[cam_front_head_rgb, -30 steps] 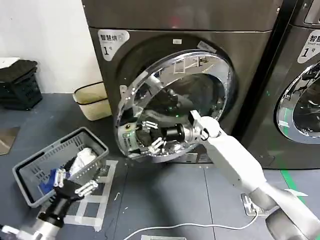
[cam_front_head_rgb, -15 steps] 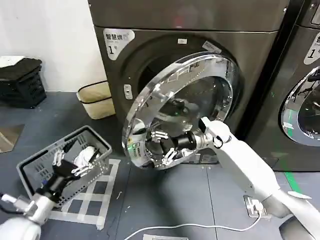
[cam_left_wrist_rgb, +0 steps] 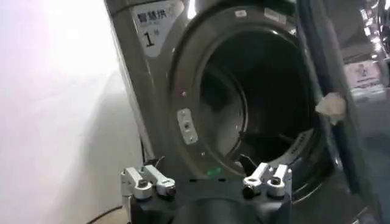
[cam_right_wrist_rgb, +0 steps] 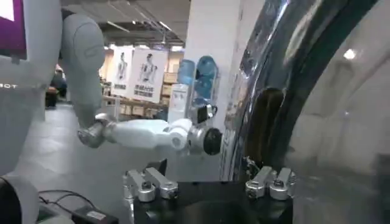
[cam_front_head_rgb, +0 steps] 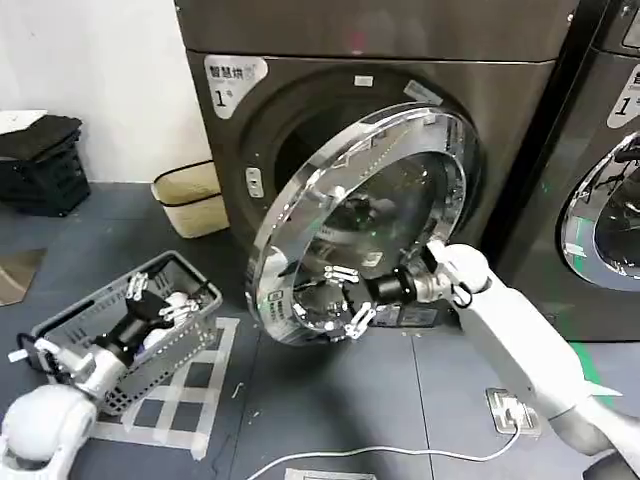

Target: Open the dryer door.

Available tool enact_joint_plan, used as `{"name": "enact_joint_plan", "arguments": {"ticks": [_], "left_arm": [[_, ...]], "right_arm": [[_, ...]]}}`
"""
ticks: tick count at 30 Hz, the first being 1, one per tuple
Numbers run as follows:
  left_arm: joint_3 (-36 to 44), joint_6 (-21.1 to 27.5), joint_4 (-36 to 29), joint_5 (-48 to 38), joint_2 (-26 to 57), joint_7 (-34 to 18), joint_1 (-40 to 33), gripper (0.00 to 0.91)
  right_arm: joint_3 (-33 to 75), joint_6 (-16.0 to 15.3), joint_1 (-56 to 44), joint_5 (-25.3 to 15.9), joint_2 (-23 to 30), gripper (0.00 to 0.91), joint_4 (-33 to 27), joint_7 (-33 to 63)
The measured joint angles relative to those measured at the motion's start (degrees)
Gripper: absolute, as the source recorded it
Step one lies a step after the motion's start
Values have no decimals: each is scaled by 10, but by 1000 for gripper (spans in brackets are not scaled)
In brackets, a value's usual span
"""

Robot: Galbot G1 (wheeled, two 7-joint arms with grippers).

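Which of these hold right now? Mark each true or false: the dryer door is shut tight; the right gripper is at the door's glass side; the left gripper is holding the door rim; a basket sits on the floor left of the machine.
1. The dryer door is shut tight. False: it stands swung partly open, with the drum opening showing behind it.
2. The right gripper is at the door's lower front, fingers spread. True.
3. The left gripper holds the door rim. False: it hovers open over the grey basket, apart from the door.
4. A grey basket sits on the floor left of the machine. True.
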Motion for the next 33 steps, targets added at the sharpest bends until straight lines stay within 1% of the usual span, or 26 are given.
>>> {"name": "enact_joint_plan", "arguments": {"ticks": [9,13,16,21,25,30,33], "left_arm": [[49,0,52,-13,20,2,-74,907],[76,0,76,-18,21,6,-107,907],[94,-1,90,-24,22,17,-131,907],[134,-7,96,-27,29,47,-164,907],[175,-13,97,-28,27,63,-187,907],[227,-20,106,-30,22,74,-220,907],[257,-24,111,-33,20,76,-245,907]], "right_arm": [[58,2,-52,13,-46,907,38,1],[105,1,-98,28,-74,907,66,1],[152,1,-148,39,-97,907,93,2],[261,1,-251,57,-131,907,145,6],[356,9,-340,77,-147,907,185,16],[475,12,-439,99,-144,907,224,25],[542,22,-496,101,-134,907,240,27]]}}
